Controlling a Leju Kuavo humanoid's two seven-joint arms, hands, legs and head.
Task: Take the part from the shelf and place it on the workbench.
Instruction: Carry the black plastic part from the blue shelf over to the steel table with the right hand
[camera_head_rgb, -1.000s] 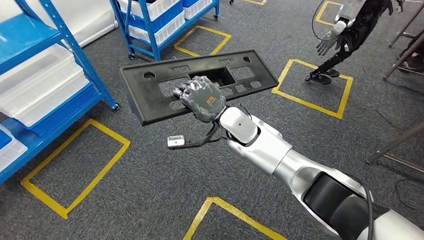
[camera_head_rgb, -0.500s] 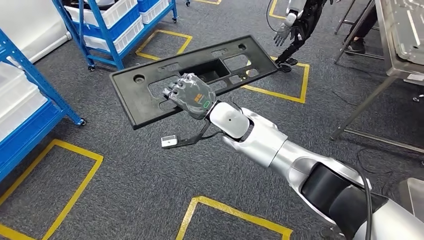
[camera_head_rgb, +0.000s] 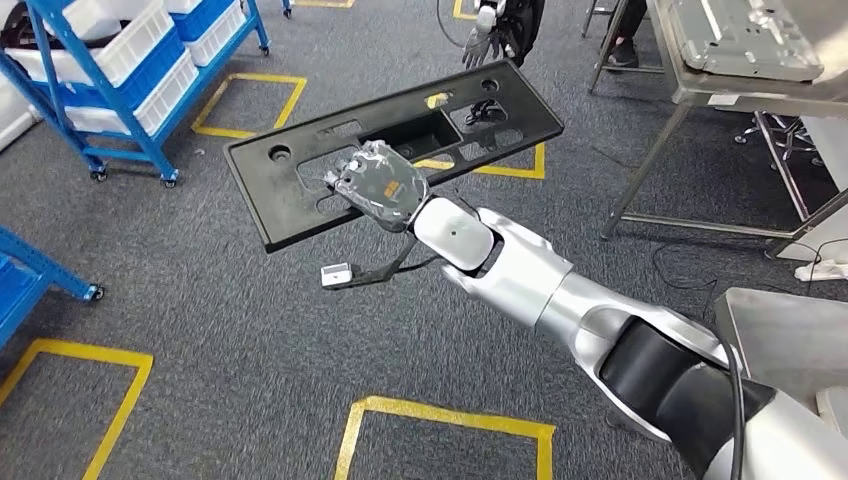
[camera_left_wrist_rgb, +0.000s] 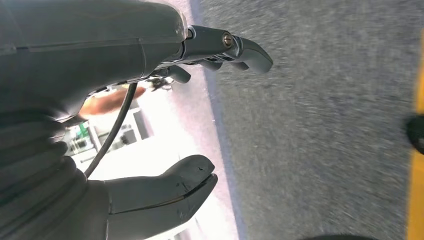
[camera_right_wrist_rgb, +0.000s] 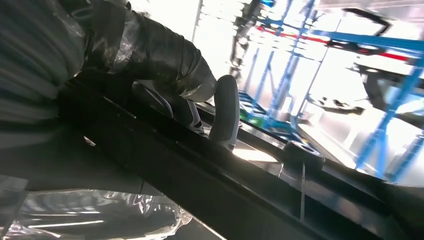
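Part (camera_head_rgb: 300, 185), long flat matte-black plastic panel with cutouts, gripped by right robot hand (camera_head_rgb: 380, 188); left robot hand (camera_left_wrist_rgb: 150, 125) empty, fingers apart.

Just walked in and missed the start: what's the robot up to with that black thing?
The robot's right hand grips a long black plastic part by its near edge, carrying it flat above the grey carpet. The metal workbench stands ahead to the right; the part isn't on it yet. The left hand hangs open, holding nothing.
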